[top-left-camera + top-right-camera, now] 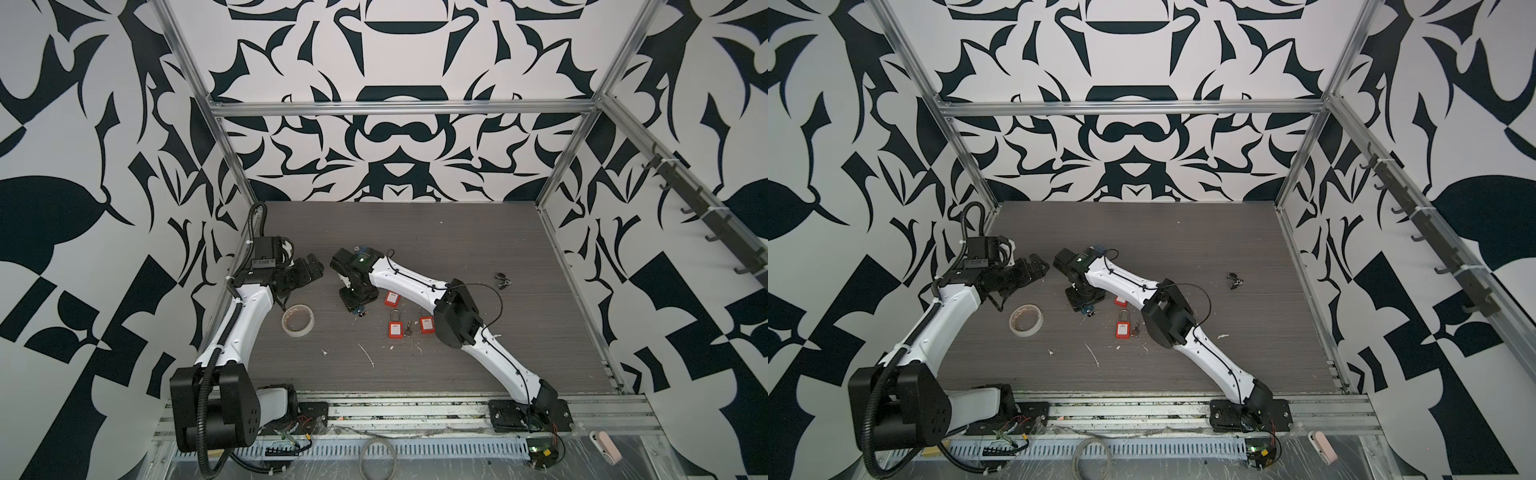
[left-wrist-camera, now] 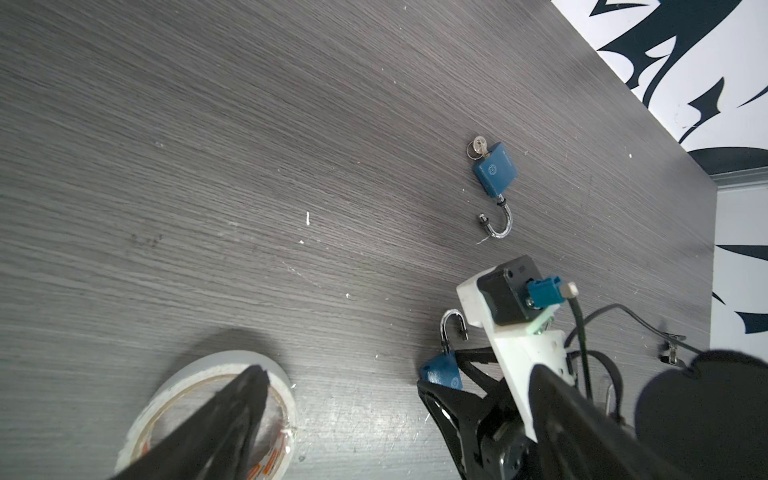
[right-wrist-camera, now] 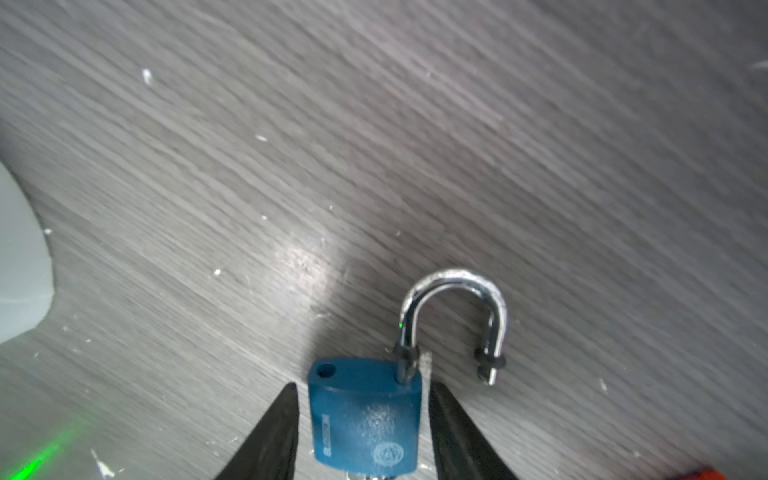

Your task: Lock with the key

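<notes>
Both pincer fingers [image 3: 274, 440] clear padlock [image 3: 365, 419]: right wrist.

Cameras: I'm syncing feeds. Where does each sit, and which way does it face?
Top views: high above the arm bases, looking down at the table; left arm and right arm show.
Left wrist: on the left arm, looking across the table; both fingers show.
Right wrist: low, facing the blue padlock between its fingers.
Shared: both wrist views show that padlock.
</notes>
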Robot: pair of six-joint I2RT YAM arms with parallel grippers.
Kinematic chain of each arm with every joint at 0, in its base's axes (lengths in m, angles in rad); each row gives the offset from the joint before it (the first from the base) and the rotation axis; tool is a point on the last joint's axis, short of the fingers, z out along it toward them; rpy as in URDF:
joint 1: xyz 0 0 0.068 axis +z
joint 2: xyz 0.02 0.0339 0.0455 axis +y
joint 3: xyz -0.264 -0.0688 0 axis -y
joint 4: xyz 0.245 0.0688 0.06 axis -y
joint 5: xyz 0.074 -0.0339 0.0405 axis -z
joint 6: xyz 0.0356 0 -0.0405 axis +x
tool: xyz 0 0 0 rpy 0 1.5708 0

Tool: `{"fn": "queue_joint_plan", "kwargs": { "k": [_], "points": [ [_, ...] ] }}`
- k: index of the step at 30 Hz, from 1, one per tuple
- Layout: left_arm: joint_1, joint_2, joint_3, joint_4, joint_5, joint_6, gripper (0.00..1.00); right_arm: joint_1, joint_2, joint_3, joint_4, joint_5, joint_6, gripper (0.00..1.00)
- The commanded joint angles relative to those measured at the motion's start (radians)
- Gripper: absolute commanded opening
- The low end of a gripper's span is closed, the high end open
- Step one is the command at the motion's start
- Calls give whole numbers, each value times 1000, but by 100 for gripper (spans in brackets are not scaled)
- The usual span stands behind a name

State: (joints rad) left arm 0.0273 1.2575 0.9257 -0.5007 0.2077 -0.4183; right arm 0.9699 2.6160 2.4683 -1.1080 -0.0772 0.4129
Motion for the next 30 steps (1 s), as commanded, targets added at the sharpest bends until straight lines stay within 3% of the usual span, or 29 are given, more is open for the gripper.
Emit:
{"fn": "queue_joint_plan", "kwargs": {
  "k": [1, 9, 19, 30],
  "points": [
    [5, -23, -16, -22, -10, 5, 100, 16, -4, 56, -85, 73, -14, 54],
    [5, -24, -17, -25, -20, 0, 99, 38, 1, 66, -124, 163, -46, 54],
    [5, -38, -36, -25, -26, -5, 99, 43, 14, 69, -98, 144, -132, 53],
    [5, -42, -36, -29, -28, 3, 100, 43, 15, 61, -84, 137, -159, 45]
  ]
}}
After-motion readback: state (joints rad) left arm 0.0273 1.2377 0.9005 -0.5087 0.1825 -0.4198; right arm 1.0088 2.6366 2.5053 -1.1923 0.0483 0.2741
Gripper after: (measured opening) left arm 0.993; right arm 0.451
